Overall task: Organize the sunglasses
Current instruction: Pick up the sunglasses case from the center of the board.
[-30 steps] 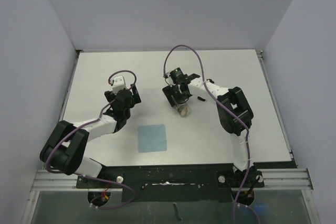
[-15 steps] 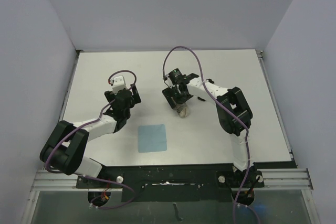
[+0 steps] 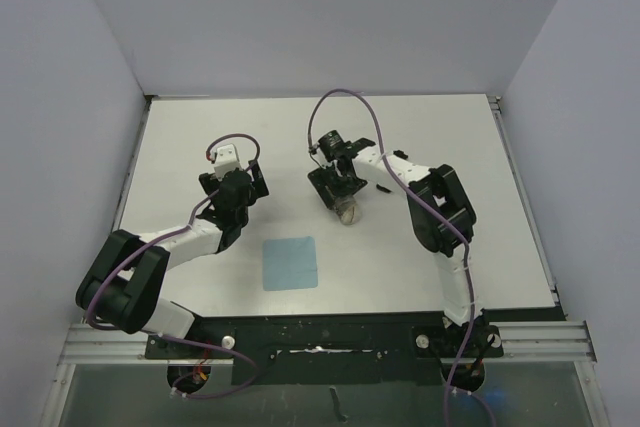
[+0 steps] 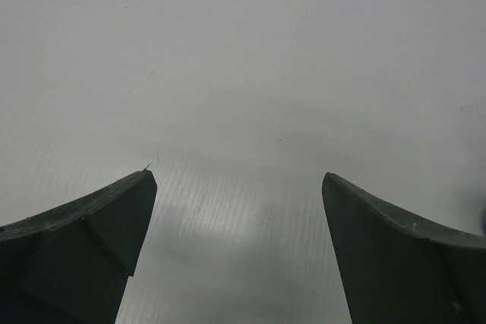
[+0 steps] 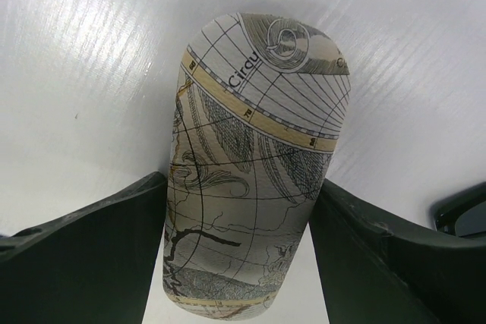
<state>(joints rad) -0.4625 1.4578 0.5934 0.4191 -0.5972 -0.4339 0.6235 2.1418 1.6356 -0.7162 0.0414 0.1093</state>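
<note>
case (image 5: 254, 180): old-map print, grid lines, tan band with tiny numerals i can't read. only legible writing is "cirqu" near its rounded end, and the rest of the word is cut off. no brand visible anywhere.

right tool (image 5: 243, 181): partly open around the case, with both fingers (image 5: 83, 256) beside its long sides. can't tell if the case is resting on the surface (image 3: 440, 127) or lifted off it.

left tool (image 4: 237, 178): jaws fully apart, holding nothing, just bare surface between them. it sits left of centre.

sunglasses (image 3: 381, 188): small black shape mid-surface, just beside the case on the right-edge side, not gripped. dark glossy bit at the right edge of the right wrist view, likely them.

cloth (image 3: 290, 263): light blue, flat, near the near edge, well apart from both tools.
</note>
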